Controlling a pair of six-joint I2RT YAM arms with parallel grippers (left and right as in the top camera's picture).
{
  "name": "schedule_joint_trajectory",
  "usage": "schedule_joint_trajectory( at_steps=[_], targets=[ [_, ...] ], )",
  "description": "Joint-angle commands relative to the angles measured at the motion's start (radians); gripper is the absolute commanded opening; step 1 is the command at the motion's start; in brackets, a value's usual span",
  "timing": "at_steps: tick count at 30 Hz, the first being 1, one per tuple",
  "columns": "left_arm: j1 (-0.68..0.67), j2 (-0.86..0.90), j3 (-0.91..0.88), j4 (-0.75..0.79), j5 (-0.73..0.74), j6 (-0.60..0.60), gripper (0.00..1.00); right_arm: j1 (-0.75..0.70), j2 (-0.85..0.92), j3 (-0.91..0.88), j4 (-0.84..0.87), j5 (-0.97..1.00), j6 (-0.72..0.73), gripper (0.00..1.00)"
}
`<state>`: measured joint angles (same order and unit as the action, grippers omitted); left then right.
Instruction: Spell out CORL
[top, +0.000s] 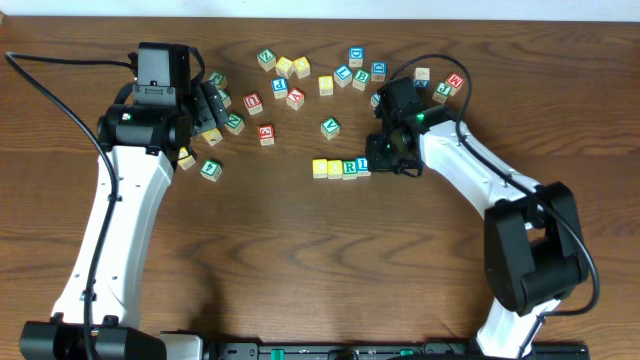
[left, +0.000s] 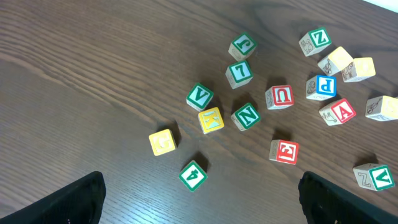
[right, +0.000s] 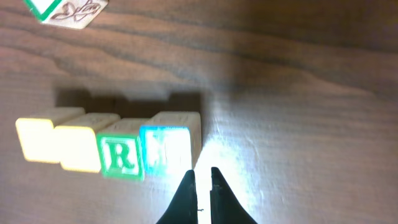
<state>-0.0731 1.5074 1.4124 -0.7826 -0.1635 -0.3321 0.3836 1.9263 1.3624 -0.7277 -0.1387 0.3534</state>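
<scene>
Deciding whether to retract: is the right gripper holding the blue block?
No, the right gripper is shut with nothing in it, poised by the corner of the blue block.

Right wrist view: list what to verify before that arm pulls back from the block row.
1. Four blocks side by side in one line: ok. They are the yellow block, second yellow block, R block and blue-faced block.
2. Green R upright in third place: ok.
3. L readable on the blue-faced block: cannot tell, glare washes it out.
4. Letters on the two yellow tops: cannot tell, washed out.
5. Shut, empty right end effector: ok.
6. Its tips clear of the blue-faced block: cannot tell, they sit at its lower corner.
</scene>
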Motion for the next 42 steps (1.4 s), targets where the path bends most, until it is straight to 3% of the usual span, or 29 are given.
schedule_joint_trajectory(
  at_steps=[1,14,42],
  targets=[
    [0.003,-0.004,0.005,-0.002,-0.006,0.010,0.98,0.019,-0.033,0.019,-0.042,-0.003,-0.014,0.04],
    [0.003,-0.004,0.005,-0.002,-0.006,0.010,0.98,0.158,-0.022,-0.014,-0.059,0.016,0.015,0.04],
    [0.003,-0.004,0.005,-0.002,-0.006,0.010,0.98,0.174,0.057,-0.036,0.074,0.035,0.035,0.01]
  ],
)
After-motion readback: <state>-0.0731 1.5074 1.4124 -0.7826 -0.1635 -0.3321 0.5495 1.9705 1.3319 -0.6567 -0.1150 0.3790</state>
